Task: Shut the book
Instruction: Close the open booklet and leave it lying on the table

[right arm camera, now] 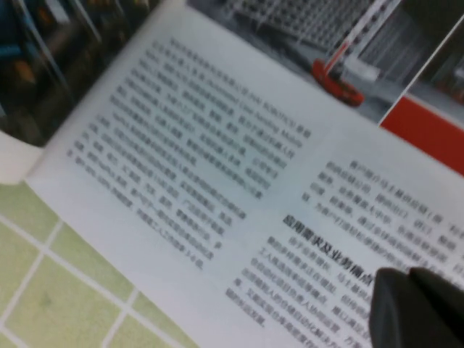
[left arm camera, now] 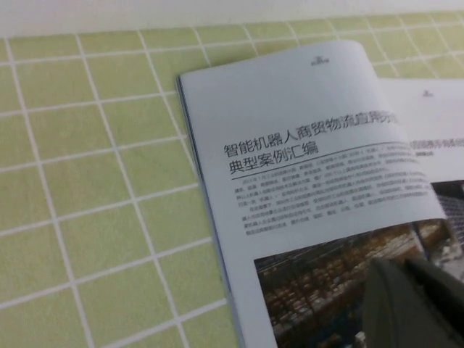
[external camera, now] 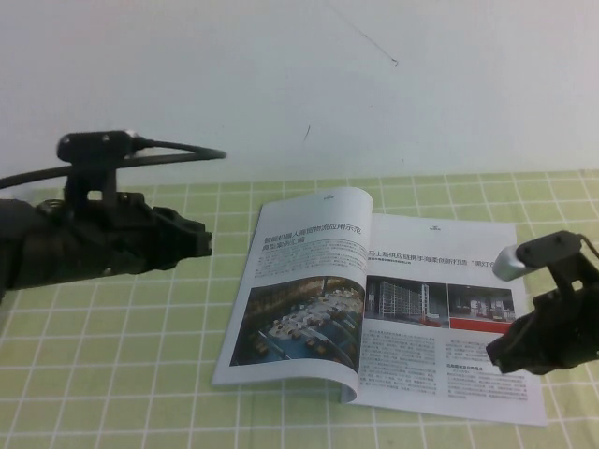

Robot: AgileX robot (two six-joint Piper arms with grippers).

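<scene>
Flanking one open book [external camera: 309, 271], left end effector [external camera: 203, 241], right end effector [external camera: 499, 354] (grips unclear)

- We saw the left arm [external camera: 84, 248] as a bulky, matte-black body; its left gripper [external camera: 204, 243], mid-left in the high view, was the same black.
- A black camera block [external camera: 94, 145] sat on a bracket above it, with a black cable [external camera: 178, 150] curving away.
- The right gripper [external camera: 498, 354], low at the right, was black too, and a silver-white cylinder [external camera: 510, 264] capped its wrist mount.
</scene>
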